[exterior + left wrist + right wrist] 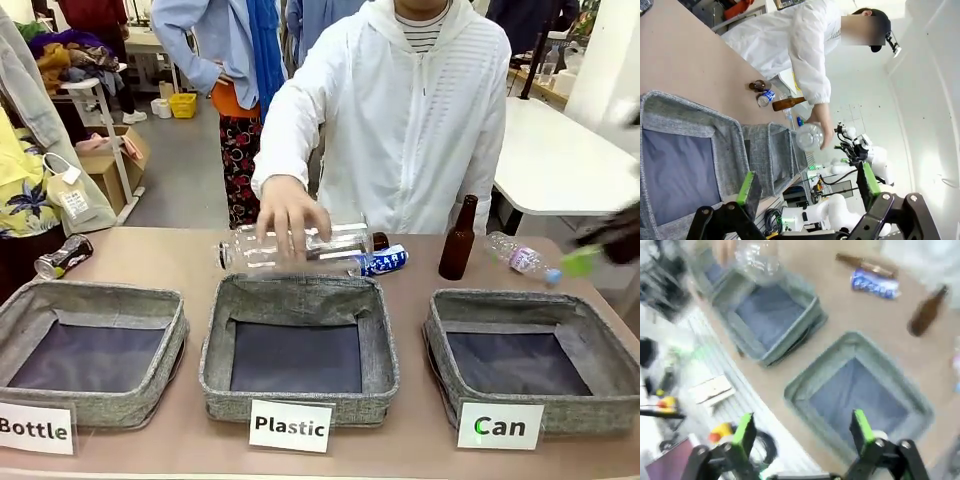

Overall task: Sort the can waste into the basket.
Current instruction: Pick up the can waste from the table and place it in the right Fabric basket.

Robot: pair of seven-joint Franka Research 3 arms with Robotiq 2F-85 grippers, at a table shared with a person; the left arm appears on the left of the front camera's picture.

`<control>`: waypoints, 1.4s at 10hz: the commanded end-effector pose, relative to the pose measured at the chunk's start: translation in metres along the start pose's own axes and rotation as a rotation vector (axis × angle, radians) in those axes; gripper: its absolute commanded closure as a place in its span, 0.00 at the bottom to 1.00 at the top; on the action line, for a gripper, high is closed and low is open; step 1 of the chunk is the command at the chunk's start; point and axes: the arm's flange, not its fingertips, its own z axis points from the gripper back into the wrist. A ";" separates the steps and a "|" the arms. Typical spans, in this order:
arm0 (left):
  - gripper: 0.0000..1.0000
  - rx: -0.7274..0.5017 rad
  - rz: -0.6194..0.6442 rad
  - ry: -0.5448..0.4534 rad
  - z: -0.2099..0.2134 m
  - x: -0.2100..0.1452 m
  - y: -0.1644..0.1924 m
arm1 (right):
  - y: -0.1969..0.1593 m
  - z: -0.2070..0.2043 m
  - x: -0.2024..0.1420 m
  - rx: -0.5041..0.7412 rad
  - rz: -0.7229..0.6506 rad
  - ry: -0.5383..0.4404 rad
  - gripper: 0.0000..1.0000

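Observation:
A blue can (pixel 383 262) lies on its side on the table behind the middle basket; it is also in the left wrist view (pixel 765 98) and the right wrist view (pixel 875 283). A black-and-silver can (pixel 63 257) lies at the far left of the table. The grey "Can" basket (pixel 520 298) stands at the front right with nothing in it. My right gripper (pixel 802 430) hangs open over that basket (pixel 820 362); it is a blur at the right edge of the front view (pixel 585 258). My left gripper (pixel 808 184) is open above a grey basket (pixel 725 150).
A person's hand (pixel 290 215) holds a clear plastic bottle (pixel 300 248) over the far rim of the "Plastic" basket (pixel 300 405). A brown bottle (pixel 459 240) stands upright, and another clear bottle (pixel 522 258) lies beside it. The "Bottle" basket (pixel 90 405) sits front left.

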 end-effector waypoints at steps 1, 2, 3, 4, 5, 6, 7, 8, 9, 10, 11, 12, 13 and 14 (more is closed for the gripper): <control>0.00 -0.019 -0.023 -0.003 -0.001 -0.001 0.000 | -0.023 0.068 -0.089 -0.032 -0.229 -0.197 0.00; 0.00 -0.019 -0.023 -0.003 -0.001 -0.001 0.000 | -0.041 0.074 -0.118 0.006 -0.304 -0.300 0.00; 0.00 -0.019 -0.023 -0.003 -0.001 -0.001 0.000 | -0.060 0.078 -0.143 0.044 -0.371 -0.361 0.00; 0.00 -0.019 -0.023 -0.003 -0.001 -0.001 0.000 | -0.077 0.079 -0.165 0.118 -0.452 -0.432 0.00; 0.00 -0.019 -0.023 -0.003 -0.001 -0.001 0.000 | -0.092 0.078 -0.185 0.257 -0.517 -0.521 0.00; 0.00 -0.019 -0.023 -0.003 -0.001 -0.001 0.000 | -0.105 0.076 -0.204 0.360 -0.582 -0.590 0.00; 0.00 -0.019 -0.023 -0.003 -0.001 -0.001 0.000 | -0.116 0.073 -0.226 0.445 -0.630 -0.667 0.00; 0.00 -0.019 -0.023 -0.003 -0.001 -0.001 0.000 | -0.124 0.068 -0.248 0.481 -0.668 -0.721 0.00; 0.00 -0.019 -0.023 -0.003 -0.001 -0.001 0.000 | -0.128 0.061 -0.258 0.496 -0.680 -0.734 0.00; 0.00 -0.019 -0.023 -0.003 -0.001 -0.001 0.000 | -0.130 0.057 -0.262 0.482 -0.705 -0.737 0.00; 0.00 -0.019 -0.023 -0.003 -0.001 -0.001 0.000 | -0.129 0.055 -0.259 0.466 -0.695 -0.730 0.00; 0.00 -0.019 -0.023 -0.003 -0.001 -0.001 0.000 | -0.127 0.053 -0.252 0.438 -0.689 -0.700 0.00; 0.00 -0.019 -0.023 -0.003 -0.001 -0.001 0.000 | -0.126 0.052 -0.242 0.438 -0.668 -0.685 0.00; 0.00 -0.019 -0.023 -0.003 -0.001 -0.001 0.000 | -0.122 0.051 -0.230 0.431 -0.646 -0.665 0.00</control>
